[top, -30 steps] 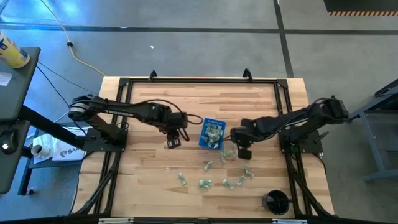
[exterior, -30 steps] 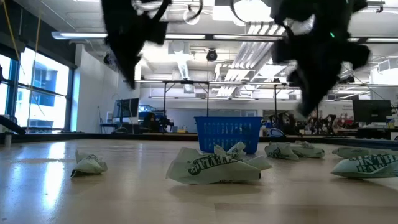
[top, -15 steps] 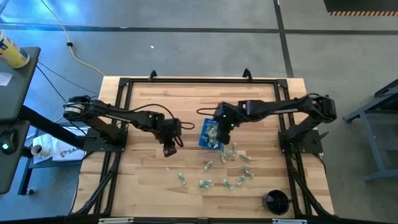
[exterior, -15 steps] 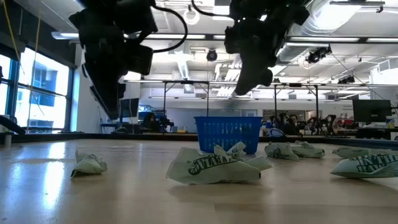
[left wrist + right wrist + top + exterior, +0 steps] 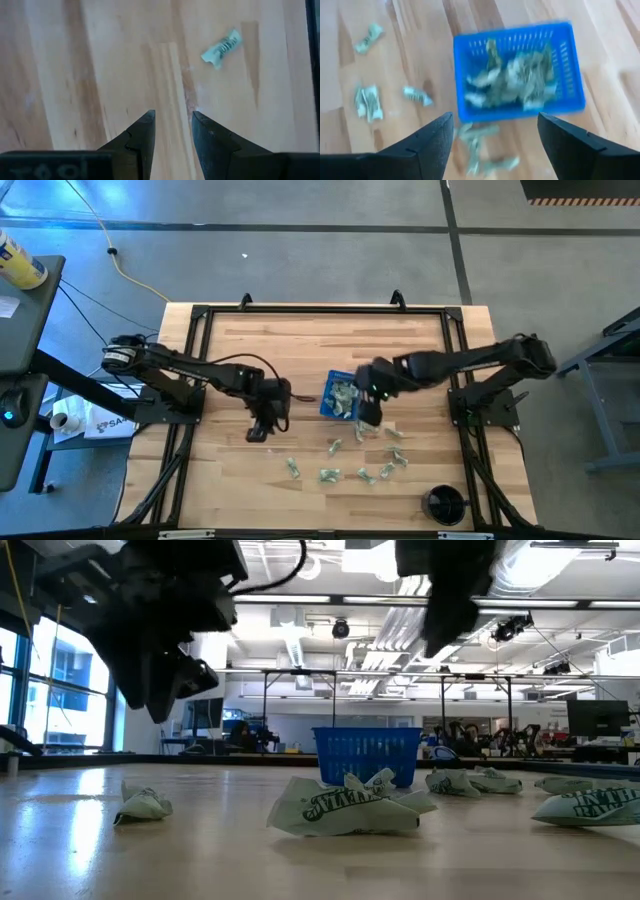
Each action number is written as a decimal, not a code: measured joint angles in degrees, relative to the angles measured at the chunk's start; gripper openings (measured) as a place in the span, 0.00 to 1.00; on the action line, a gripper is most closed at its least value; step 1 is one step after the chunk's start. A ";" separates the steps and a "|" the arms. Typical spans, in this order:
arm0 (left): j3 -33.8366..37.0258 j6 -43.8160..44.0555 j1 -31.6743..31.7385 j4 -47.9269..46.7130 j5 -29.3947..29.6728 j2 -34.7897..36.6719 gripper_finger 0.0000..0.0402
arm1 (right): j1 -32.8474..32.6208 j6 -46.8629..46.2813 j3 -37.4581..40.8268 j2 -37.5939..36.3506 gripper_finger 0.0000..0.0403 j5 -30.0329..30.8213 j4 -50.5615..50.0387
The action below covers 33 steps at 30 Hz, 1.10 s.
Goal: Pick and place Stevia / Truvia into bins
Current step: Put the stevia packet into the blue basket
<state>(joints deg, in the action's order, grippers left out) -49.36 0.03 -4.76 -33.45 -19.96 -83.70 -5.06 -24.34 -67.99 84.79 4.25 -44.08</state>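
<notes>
Hovering wide-open, the right tool (image 5: 490, 137) faces the blue bin (image 5: 519, 72) (sachets (image 5: 512, 80) inside).

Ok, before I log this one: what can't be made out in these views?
- How many sachets lie in the blue bin: the right wrist view is motion-blurred, and they are too small in the high view.
- The print on the loose sachets on the table: too small in the high view.
- The left hand in the low view: it is only a dark silhouette.
- The right hand: its finger bases run off the right wrist view's bottom edge.
</notes>
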 joint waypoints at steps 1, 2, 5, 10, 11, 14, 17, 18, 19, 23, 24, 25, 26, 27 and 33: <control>0.00 -1.72 -0.68 0.14 0.04 0.00 0.40 | -1.83 -2.75 0.00 -0.23 0.69 1.08 -1.85; 0.00 -3.32 -1.56 0.60 0.04 0.00 0.40 | -3.68 -5.45 0.02 -0.42 0.69 1.68 -3.72; 0.00 -6.80 -4.31 1.75 0.04 -0.01 0.40 | -9.22 -13.09 0.02 -0.20 0.69 2.49 -9.01; 0.00 -7.02 -9.94 6.19 3.88 -0.04 0.40 | -16.96 -20.28 0.04 -0.13 0.69 5.63 -10.33; 0.00 -6.89 -11.34 7.68 5.48 -0.04 0.40 | -18.13 -20.61 0.04 -0.13 0.69 6.17 -10.59; -0.12 -6.86 -15.39 14.71 10.64 -1.20 0.40 | -20.95 -21.24 0.60 -0.13 0.69 7.14 -11.33; -0.25 -6.83 -18.50 19.92 11.75 -3.96 0.40 | -23.60 -25.08 0.74 -0.11 0.69 7.25 -13.79; -0.71 -6.86 -19.30 20.51 11.80 -5.49 0.40 | -24.57 -26.57 0.74 -0.11 0.69 7.56 -14.72; -1.14 -6.89 -20.01 20.23 11.98 -7.15 0.40 | -25.66 -28.06 0.75 -0.11 0.69 8.14 -15.45; -2.62 -7.85 -21.28 20.28 16.82 -12.73 0.40 | -28.92 -31.75 0.74 -0.11 0.69 9.18 -16.49; -2.89 -8.19 -21.18 20.04 17.79 -13.26 0.40 | -29.36 -32.51 0.74 -0.11 0.69 9.20 -16.59; -3.34 -8.40 -21.08 20.07 18.24 -14.10 0.40 | -29.78 -33.36 0.75 -0.11 0.69 9.43 -16.62; -3.77 -8.45 -20.51 20.53 18.63 -15.06 0.40 | -30.20 -34.38 0.74 -0.11 0.69 9.97 -16.63; -3.78 -8.45 -20.05 20.36 18.70 -15.67 0.40 | -30.48 -35.42 0.76 -0.11 0.69 10.46 -16.65; -3.34 -9.53 -19.30 19.08 14.19 -16.67 0.40 | -31.82 -37.39 0.74 -0.11 0.69 11.27 -17.98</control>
<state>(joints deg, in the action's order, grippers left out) -52.71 -9.50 -24.05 -14.37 -5.77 -100.37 -36.88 -61.73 -67.24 84.68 15.53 -62.07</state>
